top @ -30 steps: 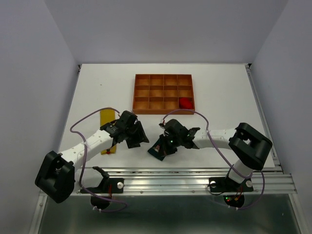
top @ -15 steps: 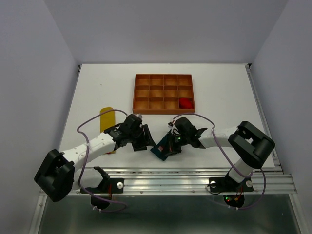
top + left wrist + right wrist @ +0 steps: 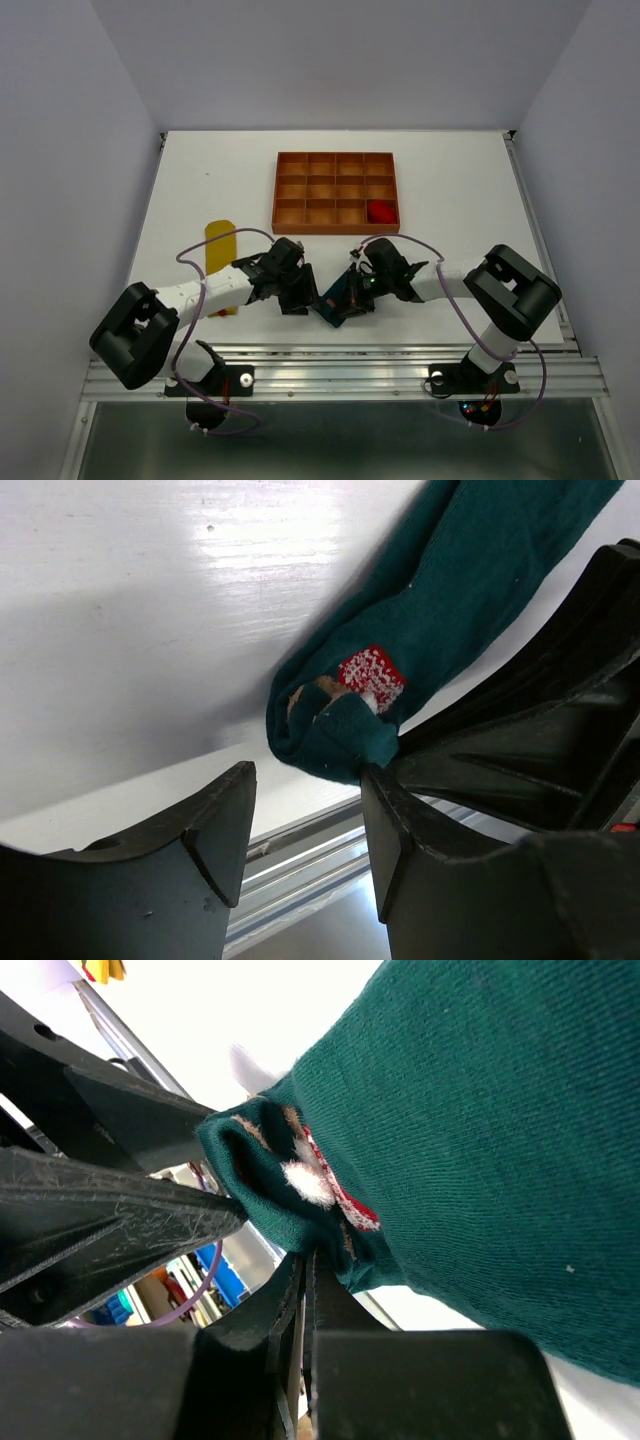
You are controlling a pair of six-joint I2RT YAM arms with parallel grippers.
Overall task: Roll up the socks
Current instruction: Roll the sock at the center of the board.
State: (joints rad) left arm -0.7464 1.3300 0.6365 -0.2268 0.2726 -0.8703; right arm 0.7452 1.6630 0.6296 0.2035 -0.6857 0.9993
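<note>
The dark teal sock [image 3: 337, 306] lies near the table's front edge, its end folded over with the red-and-white pattern showing [image 3: 370, 675]. My right gripper [image 3: 308, 1260] is shut on that folded end of the teal sock [image 3: 480, 1150]. My left gripper [image 3: 305, 815] is open right beside the fold. Its right finger [image 3: 400, 820] touches the fabric, and nothing is between the jaws. In the top view the left gripper [image 3: 300, 292] and right gripper [image 3: 353, 293] face each other across the sock. A yellow sock [image 3: 220, 243] lies flat at the left. A red sock [image 3: 380, 211] sits in the tray.
The orange-brown compartmented tray [image 3: 337, 190] stands at the back centre, with the red sock in its front right cell. The metal rail [image 3: 340, 368] along the table's front edge runs just below both grippers. The left arm's purple cable [image 3: 205, 255] loops over the yellow sock.
My left gripper has moved right, from beside the yellow sock up to the teal sock's folded end. The right gripper has shifted slightly right and stays shut on the sock.
</note>
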